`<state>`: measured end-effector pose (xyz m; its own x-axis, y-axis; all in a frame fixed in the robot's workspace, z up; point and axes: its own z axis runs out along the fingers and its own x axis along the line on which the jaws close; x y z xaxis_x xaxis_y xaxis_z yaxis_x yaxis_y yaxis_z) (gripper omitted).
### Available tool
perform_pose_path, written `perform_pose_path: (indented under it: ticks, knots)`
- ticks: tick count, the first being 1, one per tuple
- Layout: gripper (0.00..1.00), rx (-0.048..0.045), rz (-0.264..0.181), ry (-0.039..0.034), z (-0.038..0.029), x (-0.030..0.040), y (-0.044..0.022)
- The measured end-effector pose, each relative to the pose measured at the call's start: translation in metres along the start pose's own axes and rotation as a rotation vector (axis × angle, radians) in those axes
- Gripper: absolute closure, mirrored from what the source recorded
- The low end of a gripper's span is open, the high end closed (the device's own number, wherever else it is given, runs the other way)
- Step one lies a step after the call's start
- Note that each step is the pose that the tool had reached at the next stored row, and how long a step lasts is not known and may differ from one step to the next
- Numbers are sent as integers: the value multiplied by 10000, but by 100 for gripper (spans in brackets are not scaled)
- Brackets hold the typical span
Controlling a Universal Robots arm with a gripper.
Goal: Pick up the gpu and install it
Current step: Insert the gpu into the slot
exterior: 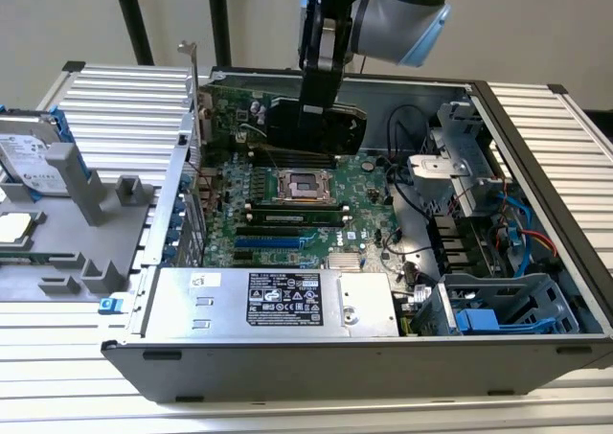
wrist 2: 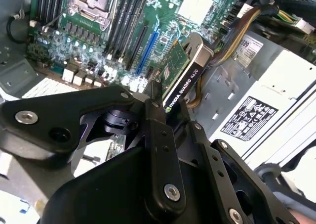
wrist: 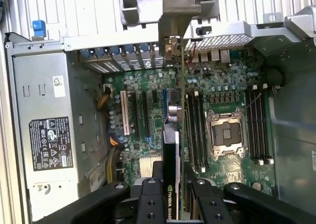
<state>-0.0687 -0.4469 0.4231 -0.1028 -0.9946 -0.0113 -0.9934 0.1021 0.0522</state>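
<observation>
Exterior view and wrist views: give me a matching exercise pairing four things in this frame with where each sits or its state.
Things:
1. gpu
2. gripper
3. hard drive
4. power supply

Place or state:
A. outside the case, at the exterior view's left
B. held edge-on above the motherboard
C. closed on the card
D. silver box along the near wall of the case

Pairs: 1-B, 2-C, 3-A, 4-D

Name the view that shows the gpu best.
The exterior view: the gpu hangs broadside above the motherboard, held by the pincer. Both wrist views show it edge-on, between the pincer's fingers.
</observation>
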Motion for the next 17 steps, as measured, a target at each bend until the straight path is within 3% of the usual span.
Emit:
perform_pose_path:
  ticks: [17]
  knots:
    - [100, -11, -966, 51, 0, 0, 0]
